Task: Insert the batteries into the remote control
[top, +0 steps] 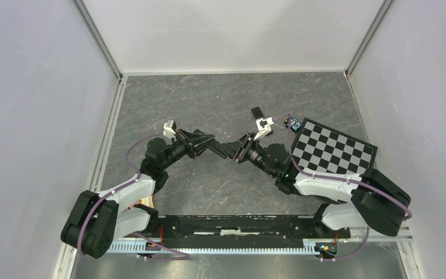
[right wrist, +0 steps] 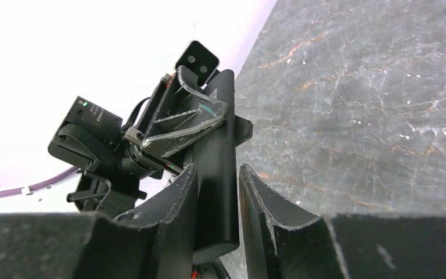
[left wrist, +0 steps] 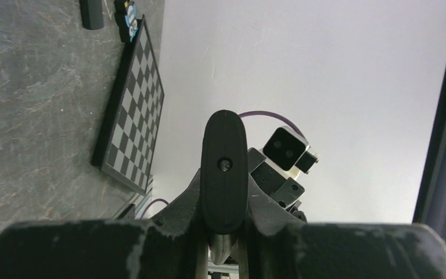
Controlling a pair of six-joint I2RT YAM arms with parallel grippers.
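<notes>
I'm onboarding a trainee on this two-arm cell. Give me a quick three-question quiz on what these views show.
1. True or false: the left gripper is shut on the remote.
2. The batteries lie: A) inside the remote; B) beside the checkerboard; C) at the arms' bases.
3. What sits between the fingers of the right gripper?

Key: 1 true; 2 B; 3 the remote.

The left arm point(top: 129, 190) and right arm point(top: 319, 185) wear white shells over black joints, with purple cables point(top: 129, 152) looping at lower left and right
</notes>
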